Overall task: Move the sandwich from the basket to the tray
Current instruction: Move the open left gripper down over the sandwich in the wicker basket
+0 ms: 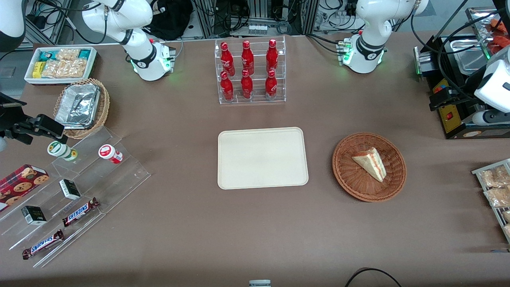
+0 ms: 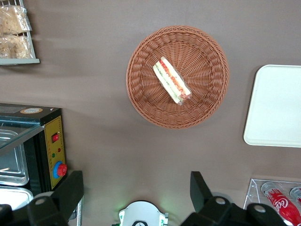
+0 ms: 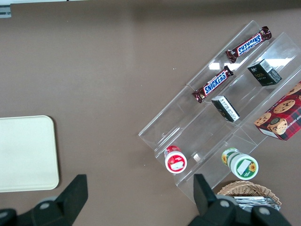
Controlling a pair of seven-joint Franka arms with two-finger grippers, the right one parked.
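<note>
The sandwich (image 1: 370, 162) (image 2: 171, 81), a pale wedge with red, orange and green layers, lies in the round reddish-brown wicker basket (image 1: 346, 175) (image 2: 141, 96). The cream tray (image 1: 263, 157) (image 2: 277, 106) lies flat beside the basket, toward the parked arm's end, with nothing on it. My left gripper (image 1: 440, 101) (image 2: 136, 186) hangs high over the table toward the working arm's end, well apart from the basket. It is open, with its black fingers (image 2: 70, 190) wide apart and nothing between them.
A black appliance with a yellow button panel (image 1: 452, 117) (image 2: 51, 146) stands by the gripper. A clear rack of red bottles (image 1: 251, 71) stands farther from the camera than the tray. A wire rack of snack packets (image 1: 494, 187) (image 2: 16, 33) sits near the basket. Clear stepped shelves with snacks (image 1: 79, 187) lie at the parked arm's end.
</note>
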